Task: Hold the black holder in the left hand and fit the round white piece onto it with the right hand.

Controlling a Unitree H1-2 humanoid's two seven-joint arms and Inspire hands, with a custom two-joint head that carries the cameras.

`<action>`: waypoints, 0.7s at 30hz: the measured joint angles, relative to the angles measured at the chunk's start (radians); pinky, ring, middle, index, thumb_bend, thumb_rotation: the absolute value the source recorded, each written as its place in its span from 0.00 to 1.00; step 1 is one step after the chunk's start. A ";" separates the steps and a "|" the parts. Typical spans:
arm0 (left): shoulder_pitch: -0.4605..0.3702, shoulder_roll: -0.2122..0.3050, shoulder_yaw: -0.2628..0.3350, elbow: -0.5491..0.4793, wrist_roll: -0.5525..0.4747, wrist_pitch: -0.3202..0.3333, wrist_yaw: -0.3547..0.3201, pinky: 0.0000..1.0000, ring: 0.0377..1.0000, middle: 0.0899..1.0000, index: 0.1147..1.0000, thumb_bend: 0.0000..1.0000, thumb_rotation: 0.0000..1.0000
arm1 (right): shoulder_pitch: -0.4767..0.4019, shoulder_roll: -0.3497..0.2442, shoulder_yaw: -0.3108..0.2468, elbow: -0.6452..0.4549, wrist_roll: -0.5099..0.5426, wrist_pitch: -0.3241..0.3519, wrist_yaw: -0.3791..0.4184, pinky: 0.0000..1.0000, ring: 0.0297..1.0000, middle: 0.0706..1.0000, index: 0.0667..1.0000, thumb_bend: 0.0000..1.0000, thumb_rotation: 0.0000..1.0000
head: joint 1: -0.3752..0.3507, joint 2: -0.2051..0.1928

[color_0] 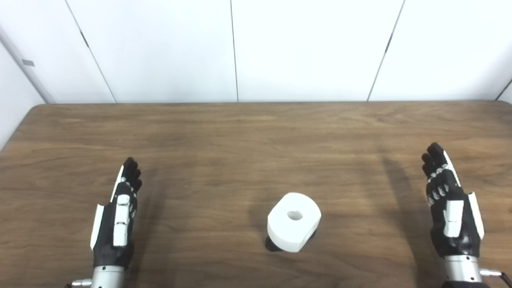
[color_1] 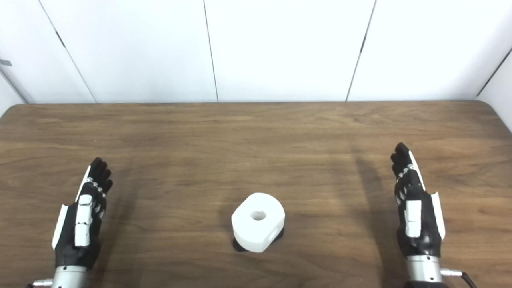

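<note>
A round white piece (color_0: pixel 294 221) with a small hole in its top stands near the table's front middle. Under it only a thin dark rim of the black holder (color_0: pixel 271 245) shows at its lower left and right; the rest is hidden by the white piece. My left hand (color_0: pixel 118 216) hovers far to the left of it, fingers straight and apart from the thumb, holding nothing. Far to the right, my right hand (color_0: pixel 450 204) is likewise open and holds nothing. Neither hand touches the piece.
The brown wooden table (color_0: pixel 240 140) runs back to a white panelled wall (color_0: pixel 240 48). Its rounded far corners show at the left and right.
</note>
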 measured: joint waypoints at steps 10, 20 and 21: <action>-0.001 0.000 0.001 0.000 -0.012 0.005 0.002 1.00 1.00 1.00 1.00 0.38 0.98 | -0.006 -0.003 -0.001 0.006 0.004 -0.001 0.001 1.00 0.97 0.96 0.94 0.61 1.00 | 0.002 0.003; -0.002 0.000 0.001 0.000 -0.025 0.017 0.004 1.00 1.00 1.00 1.00 0.36 0.97 | -0.007 -0.005 -0.001 0.008 0.006 0.002 0.001 1.00 0.96 0.96 0.94 0.61 1.00 | -0.002 0.012; -0.002 0.000 0.001 0.000 -0.031 0.021 0.004 1.00 1.00 1.00 1.00 0.37 0.96 | -0.007 -0.005 -0.001 0.007 0.007 0.003 0.001 1.00 0.96 0.96 0.94 0.60 1.00 | -0.002 0.012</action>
